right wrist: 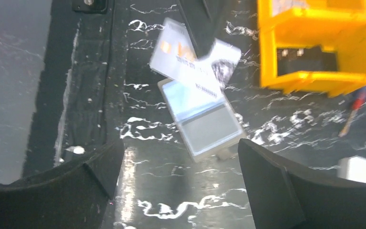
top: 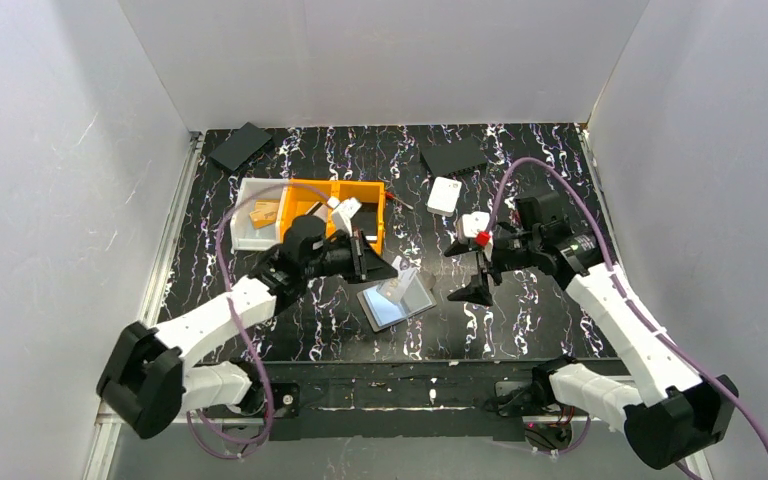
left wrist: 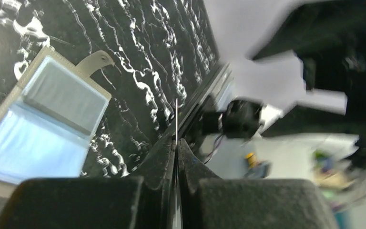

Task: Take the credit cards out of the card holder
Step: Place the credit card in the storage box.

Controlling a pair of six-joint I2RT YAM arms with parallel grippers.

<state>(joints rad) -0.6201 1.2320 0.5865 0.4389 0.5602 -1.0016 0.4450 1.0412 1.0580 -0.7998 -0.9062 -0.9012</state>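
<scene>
left hand (left wrist: 176,144) pinching card (left wrist: 176,119), right hand (right wrist: 180,148) splayed

On the marbled table (top: 530,330) stands an orange bin (top: 355,185), a white tray (top: 250,240) against its left side. Nearer than the bin lies the open card holder (top: 390,310). Right of the bin is what seems to be a white case (top: 444,196).

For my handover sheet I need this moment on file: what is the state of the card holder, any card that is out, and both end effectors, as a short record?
card holder: lying open on the table, inner faces up
card: out, held in the air over the card holder
left end effector: shut on the card
right end effector: open, holding nothing, beside the card holder
orange bin: behind the card holder
</scene>
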